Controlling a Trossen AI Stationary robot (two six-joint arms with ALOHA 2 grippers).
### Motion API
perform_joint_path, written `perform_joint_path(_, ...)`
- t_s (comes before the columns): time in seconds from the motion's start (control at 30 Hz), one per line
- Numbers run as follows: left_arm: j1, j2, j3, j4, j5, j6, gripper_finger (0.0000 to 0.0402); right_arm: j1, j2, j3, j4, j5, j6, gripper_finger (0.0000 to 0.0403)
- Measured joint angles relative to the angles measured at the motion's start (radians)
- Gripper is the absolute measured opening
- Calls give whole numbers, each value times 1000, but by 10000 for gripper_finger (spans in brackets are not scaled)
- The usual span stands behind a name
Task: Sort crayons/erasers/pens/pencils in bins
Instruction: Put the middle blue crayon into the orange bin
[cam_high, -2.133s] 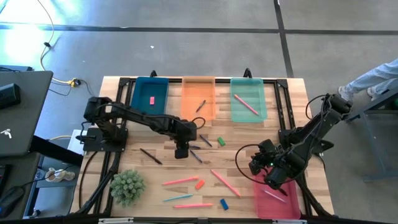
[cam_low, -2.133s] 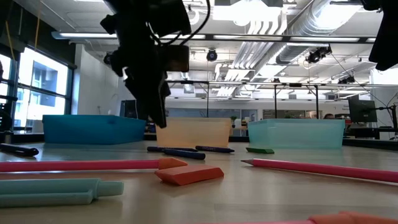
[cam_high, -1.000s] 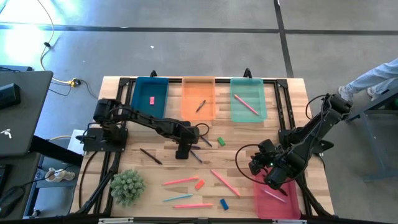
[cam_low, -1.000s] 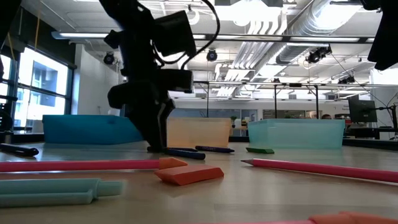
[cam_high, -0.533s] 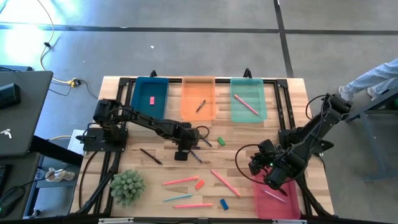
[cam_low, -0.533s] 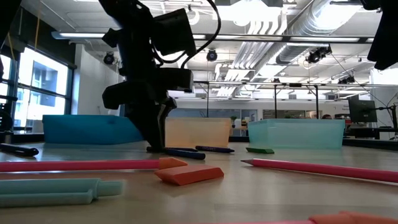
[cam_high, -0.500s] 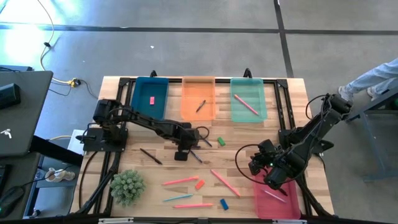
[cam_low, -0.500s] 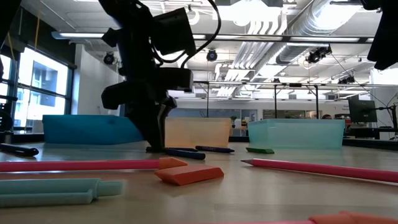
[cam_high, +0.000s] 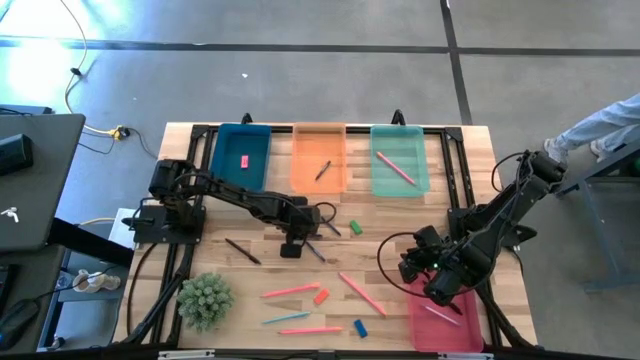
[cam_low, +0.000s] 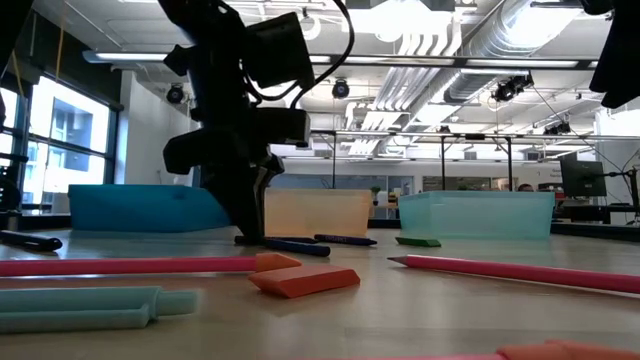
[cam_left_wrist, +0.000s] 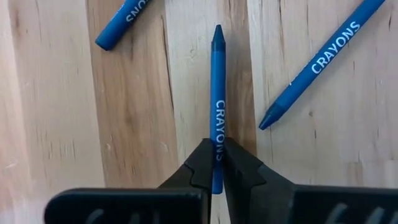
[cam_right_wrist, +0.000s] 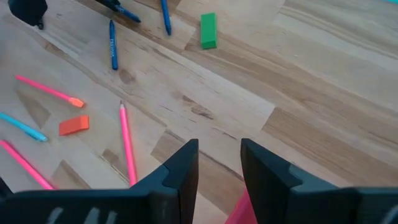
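Note:
My left gripper (cam_high: 291, 247) stands at the table's middle, pointing down, shut on a blue crayon (cam_left_wrist: 217, 93) that lies flat on the wood. Two more crayons (cam_left_wrist: 124, 22) (cam_left_wrist: 317, 62) lie beside it. Four bins are in view: dark blue-teal (cam_high: 228, 170), orange (cam_high: 305, 178) and light green-teal (cam_high: 385, 182) along the far edge, red-pink (cam_high: 420, 335) at the near right. My right gripper (cam_right_wrist: 219, 162) hovers open with nothing between its fingers, by the red-pink bin's far end. My left gripper pinches the crayon's shaft (cam_left_wrist: 217, 134) between its two fingertips, close to the blunt end. The fingers come from above, pointing down, and the crayon's pointed end runs out ahead of them. The crayon lies flat on the table.
Near the front lie pink pencils (cam_high: 291, 291) (cam_high: 361, 293) (cam_high: 309, 330), a light blue one (cam_high: 286, 318), an orange eraser (cam_high: 321, 296) and a blue eraser (cam_high: 360, 327). A green eraser (cam_high: 354, 227) and a black pen (cam_high: 243, 251) lie mid-table. A potted plant (cam_high: 204, 300) stands at the near left.
My left gripper has settled slightly down onto the crayons at the table's middle. The crayons, pencils and erasers lie where they were.

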Motion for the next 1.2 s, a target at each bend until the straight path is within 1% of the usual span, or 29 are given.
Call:
perform_joint_path(0.1,0,-20,-3,-13,-1,-3,4,0,0,0,15,0,0,112)
perform_joint_path(0.3,4,-103,-1,0,-1,13,4,0,0,0,54,0,-2,112)
perform_joint_path(0.43,37,-171,-1,20,-1,15,4,0,0,0,63,0,-2,112)
perform_joint_path(0.6,127,-253,-1,86,-2,-12,4,-7,0,0,75,26,-2,112)
perform_joint_path(0.73,219,-295,1,142,-2,-52,4,-39,0,0,98,61,-23,112)
perform_joint_path(0.97,383,-298,2,227,-10,-57,3,-149,0,0,181,107,-140,112)
perform_joint_path(1.13,472,-290,3,222,-4,-47,3,-251,0,0,248,114,-239,112)
perform_joint_path(1.2,500,-290,24,179,-2,-26,3,-292,0,0,267,114,-279,112)
